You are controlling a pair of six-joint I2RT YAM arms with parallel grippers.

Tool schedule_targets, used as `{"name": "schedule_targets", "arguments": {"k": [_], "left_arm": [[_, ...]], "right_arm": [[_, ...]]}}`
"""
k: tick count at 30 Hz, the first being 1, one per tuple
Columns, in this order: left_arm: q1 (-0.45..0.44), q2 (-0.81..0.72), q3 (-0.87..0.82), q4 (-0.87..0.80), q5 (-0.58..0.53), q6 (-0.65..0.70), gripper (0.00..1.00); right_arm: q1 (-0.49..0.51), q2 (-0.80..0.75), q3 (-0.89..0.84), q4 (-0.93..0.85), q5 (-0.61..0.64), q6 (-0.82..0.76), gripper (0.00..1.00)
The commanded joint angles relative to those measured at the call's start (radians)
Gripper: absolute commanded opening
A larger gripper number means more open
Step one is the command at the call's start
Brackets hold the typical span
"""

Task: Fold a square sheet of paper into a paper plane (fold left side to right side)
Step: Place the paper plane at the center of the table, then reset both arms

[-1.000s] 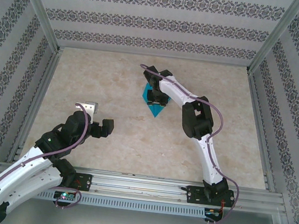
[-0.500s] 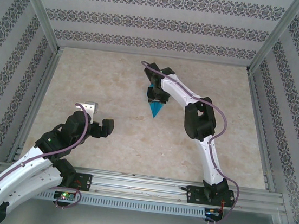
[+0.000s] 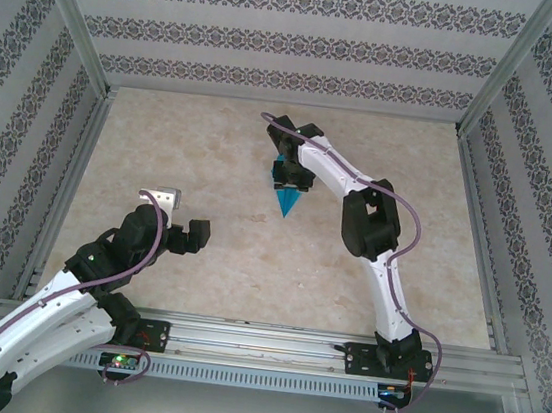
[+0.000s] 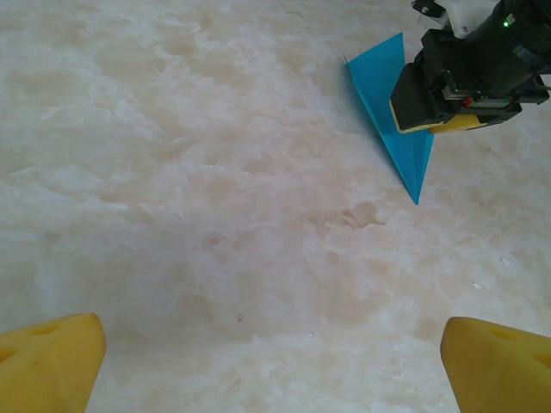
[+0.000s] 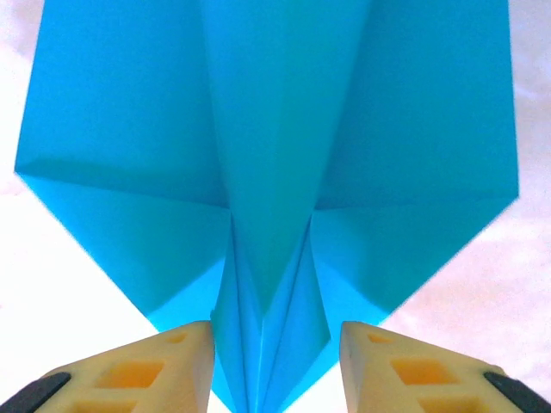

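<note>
One blue paper (image 3: 285, 200) lies on the far middle of the counter (image 3: 193, 146). It is folded into a thin dart. Its sharp tip points back to where the arms are bolted on.

From the right wrist, the paper (image 5: 275, 172) has two flat wings and a raised fold down the middle. That fold runs in between the two yellow fingers (image 5: 164, 361) of the right pincer (image 5: 275, 335). The fingers stand about half apart, one on each side of the fold and very close to it. I cannot tell if they squeeze it.

From above, the right pincer (image 3: 289, 180) sits on the wide end of the dart, and the tip sticks out past it.

From the left wrist, the paper (image 4: 381, 107) is far off, with the right pincer (image 4: 443, 120) over it.

Nearer to the arms, on the left, the left pincer (image 3: 179, 217) hangs over bare counter (image 4: 172, 172), well apart from the paper. Its yellow fingers (image 4: 52, 361) are spread wide, with nothing between them (image 4: 275, 361).

Walls (image 3: 296, 43) with dark patterned stripes stand around the counter. A metal rail (image 3: 259, 341) runs along the near edge.
</note>
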Motion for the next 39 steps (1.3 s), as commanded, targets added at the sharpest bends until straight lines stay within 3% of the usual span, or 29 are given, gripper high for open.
{"name": "schedule_targets", "arguments": {"k": [1, 11, 12, 13, 14, 23, 29, 33, 39], "left_arm": [[0.015, -0.003, 0.013, 0.016, -0.005, 0.014, 1.00], [0.015, -0.003, 0.010, 0.028, -0.028, 0.013, 1.00], [0.015, -0.003, 0.011, 0.028, -0.031, 0.011, 1.00], [0.015, -0.003, 0.012, 0.028, -0.036, 0.011, 1.00], [0.015, -0.002, 0.013, 0.026, -0.043, 0.010, 1.00], [0.017, -0.003, 0.022, 0.026, -0.107, 0.022, 1.00], [0.018, -0.004, 0.020, 0.035, -0.159, 0.023, 1.00], [0.021, -0.003, 0.010, 0.056, -0.193, 0.022, 1.00], [0.025, -0.003, 0.001, 0.091, -0.244, 0.018, 1.00]], "right_arm": [[0.022, -0.092, -0.023, -0.046, 0.028, -0.029, 0.45], [0.060, -0.314, -0.180, 0.011, 0.048, -0.067, 0.67], [0.062, -0.343, -0.202, 0.019, 0.051, -0.067, 0.77], [0.062, -0.374, -0.220, 0.023, 0.054, -0.068, 0.96], [0.063, -0.400, -0.235, 0.027, 0.059, -0.068, 0.98], [0.081, -0.655, -0.437, 0.040, 0.155, -0.085, 0.98], [0.067, -0.879, -0.662, 0.110, 0.236, -0.108, 0.98], [0.020, -1.072, -0.848, 0.207, 0.281, -0.141, 0.98], [-0.127, -1.356, -1.143, 0.399, 0.259, -0.185, 0.98]]}}
